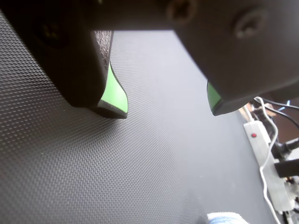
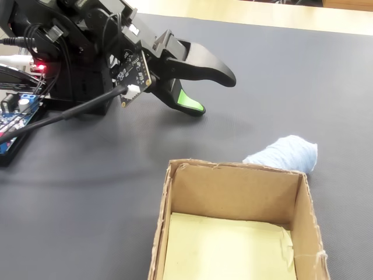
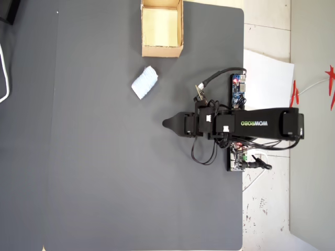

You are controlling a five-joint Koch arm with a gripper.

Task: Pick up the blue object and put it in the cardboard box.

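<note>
The blue object (image 3: 144, 82) is a pale blue ribbed soft block lying on the dark mat, just below the cardboard box (image 3: 162, 51) in the overhead view. In the fixed view the blue object (image 2: 288, 153) lies just beyond the box's far right corner, outside the box (image 2: 233, 189), whose yellowish floor is bare. My gripper (image 2: 214, 94) hovers low over the mat, left of the block and apart from it. In the wrist view the gripper (image 1: 166, 109) is open, its green pads (image 1: 114, 93) wide apart over bare mat. The block's edge (image 1: 226, 218) peeks in at the bottom.
A white power strip (image 1: 261, 140) with cables lies off the mat's edge. Circuit boards (image 3: 238, 91) and wires sit by the arm's base. White paper (image 3: 269, 73) lies beside the mat on the right in the overhead view. The grey mat (image 3: 104, 167) stretches left.
</note>
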